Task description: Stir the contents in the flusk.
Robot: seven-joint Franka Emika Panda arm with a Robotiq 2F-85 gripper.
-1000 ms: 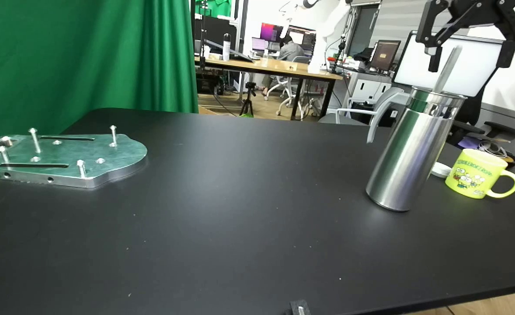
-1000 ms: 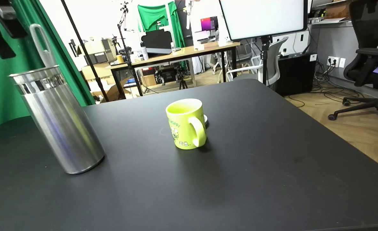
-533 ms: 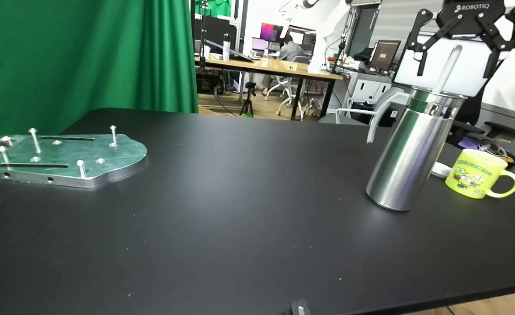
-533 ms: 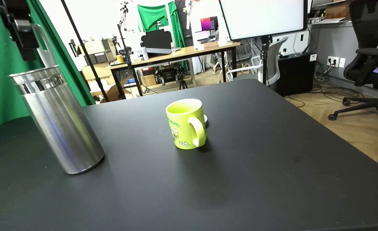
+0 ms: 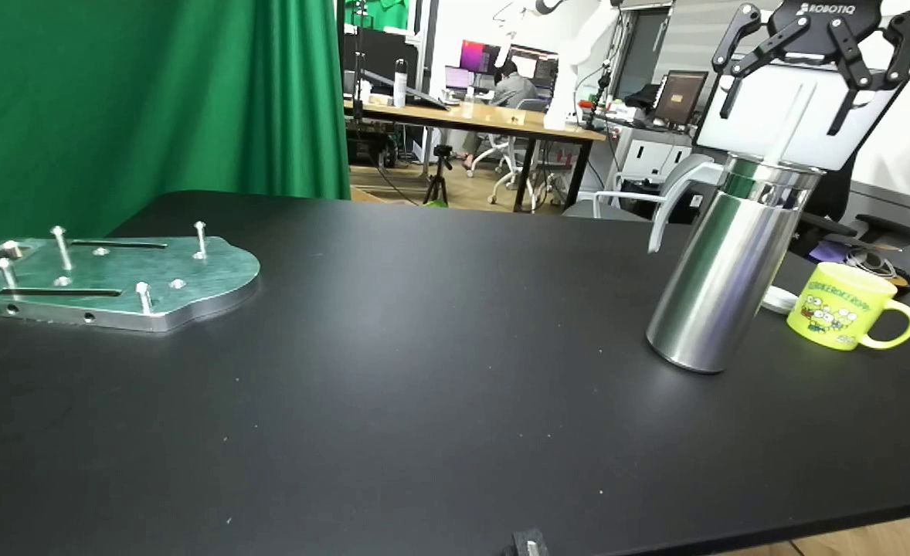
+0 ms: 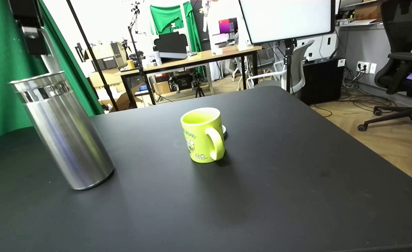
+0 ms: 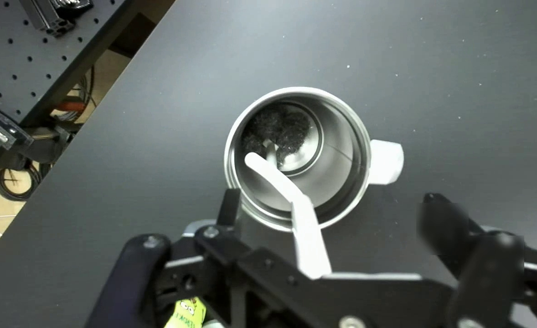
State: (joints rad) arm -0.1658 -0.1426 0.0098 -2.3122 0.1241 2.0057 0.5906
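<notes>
In an exterior view, we see a slotted metal plate point(image 5: 123, 270) at the left edge of our black worktop point(image 5: 424, 371); toward the right edge, a brushed-steel, cylindrical flask point(image 5: 725, 278) holding a smooth white stirrer point(image 5: 789, 123), the fingers point(image 5: 731, 99) wide apart above; then a yellow-green mug point(image 5: 837, 309).

Black end effector point(image 5: 781, 124), fingers point(image 5: 841, 115) downward and wide apart

Bright light floods both exterior views, a white panel point(image 6: 289, 19) blown out, glare streaking the flusk point(image 5: 725, 270), pale sheen on the tabletop point(image 5: 424, 316), soft shadow below the mug point(image 6: 199, 141), the hand point(image 7: 332, 197) partly blurred in the wrist view.
</notes>
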